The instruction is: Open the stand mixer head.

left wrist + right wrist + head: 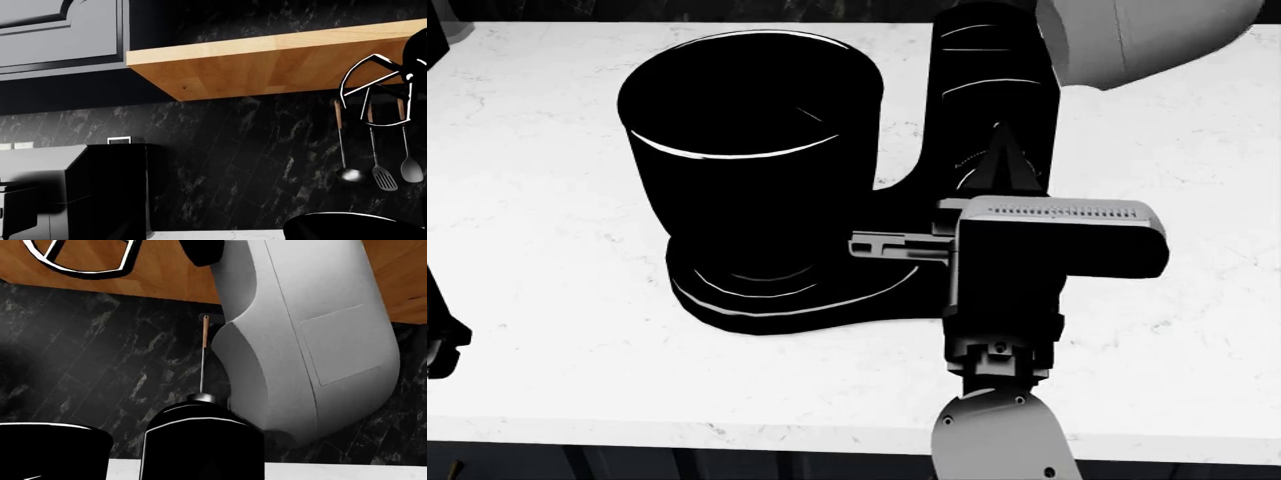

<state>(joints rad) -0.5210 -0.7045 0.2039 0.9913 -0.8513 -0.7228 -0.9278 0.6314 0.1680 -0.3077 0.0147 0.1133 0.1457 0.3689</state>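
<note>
The stand mixer head (1148, 30) is light grey and rounded. It stands tilted up at the head view's top right, above the black column (988, 90). In the right wrist view the head (307, 335) fills the middle, raised off the black bowl (47, 452), with the whisk (87, 257) hanging free. The bowl (754, 150) sits on the mixer's black base. My right gripper (1006, 140) lies against the column below the head, and its fingers come together in one point. My left gripper (438, 345) is at the far left edge, away from the mixer, mostly out of view.
The white marble counter (547, 250) surrounds the mixer. The left wrist view shows a wooden shelf (267, 60), hanging utensils (377, 165), a black appliance (100, 190), the whisk (373, 75) and the bowl's rim (353, 225).
</note>
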